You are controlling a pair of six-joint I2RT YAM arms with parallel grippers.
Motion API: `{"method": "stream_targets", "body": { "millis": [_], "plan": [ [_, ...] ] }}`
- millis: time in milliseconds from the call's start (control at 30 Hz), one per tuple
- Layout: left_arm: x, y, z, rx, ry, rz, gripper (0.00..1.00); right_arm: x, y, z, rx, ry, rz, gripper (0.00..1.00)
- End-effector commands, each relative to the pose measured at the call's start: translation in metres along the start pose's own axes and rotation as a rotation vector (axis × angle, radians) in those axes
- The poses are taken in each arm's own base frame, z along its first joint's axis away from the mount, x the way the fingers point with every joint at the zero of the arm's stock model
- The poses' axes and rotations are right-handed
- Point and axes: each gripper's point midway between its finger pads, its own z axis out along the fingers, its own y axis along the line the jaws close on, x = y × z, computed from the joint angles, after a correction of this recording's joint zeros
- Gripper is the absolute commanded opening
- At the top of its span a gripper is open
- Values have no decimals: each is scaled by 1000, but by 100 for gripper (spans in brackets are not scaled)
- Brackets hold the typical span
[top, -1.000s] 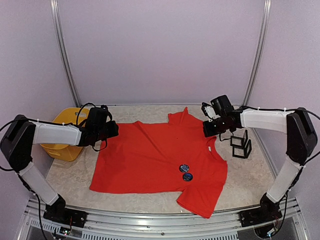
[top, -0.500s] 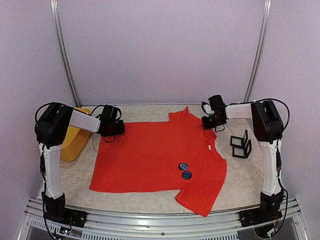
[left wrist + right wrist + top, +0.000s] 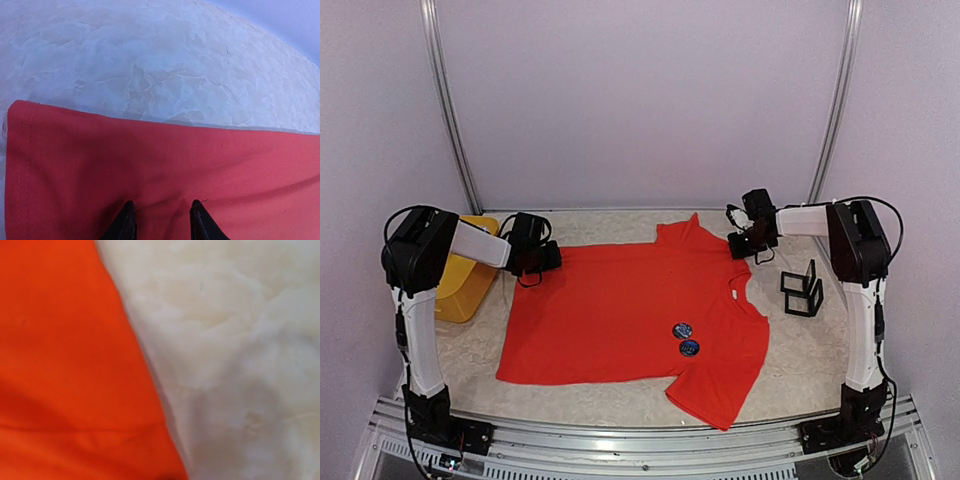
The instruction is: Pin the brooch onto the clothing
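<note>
Crinkled pale tabletop (image 3: pixel 820 350), lilac walls (image 3: pixel 640 100) (metal rails (image 3: pixel 451 110)), red T-shirt (image 3: pixel 620 310)

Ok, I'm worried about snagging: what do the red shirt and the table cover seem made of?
The red shirt looks like soft matte knit, likely cotton jersey: shallow folds, a stitched hem along its edge. The table cover looks like a thin whitish sheet, paper or plastic film, finely crinkled with a faint sheen; which, I cannot tell.

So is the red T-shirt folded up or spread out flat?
Spread out: the red T-shirt lies flat on the table, sleeves sticking out.
</note>
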Motion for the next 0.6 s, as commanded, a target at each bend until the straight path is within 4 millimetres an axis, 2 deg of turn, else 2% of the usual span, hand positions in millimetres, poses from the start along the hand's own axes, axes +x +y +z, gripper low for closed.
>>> {"method": "stream_targets", "body": {
  "millis": [0,100,133,200,267,367,400,467,500,533,567],
  "plan": [
    [-20,-7,-15,11,-6,57,36,-28,-4,-35,-31,-23,-9,0],
    [-48,-25,-35,38,-53,108,37,-68,-1,-79,-37,-129,-24,0],
    [-53,-28,-42,38,-70,125,37,-77,1,-95,-46,-159,-27,0],
    [-67,-40,-68,50,-138,154,37,-88,5,-127,-58,-222,-72,2],
    [-84,-52,-109,60,-248,177,38,-93,6,-159,-58,-290,-85,18],
    [-77,-67,-156,77,-353,224,40,-88,10,-212,-72,-424,-96,41],
    [-80,-67,-179,86,-402,223,41,-82,11,-228,-73,-472,-98,52],
    [-62,-70,-205,122,-444,231,42,-68,14,-260,-72,-590,-96,90],
    [-58,-69,-226,147,-488,220,43,-59,13,-273,-56,-649,-88,98],
    [-36,-62,-230,154,-486,229,43,-42,12,-287,-35,-710,-89,99],
    [-31,-58,-246,167,-528,225,44,-28,9,-294,-6,-740,-85,100]
  ]
}}
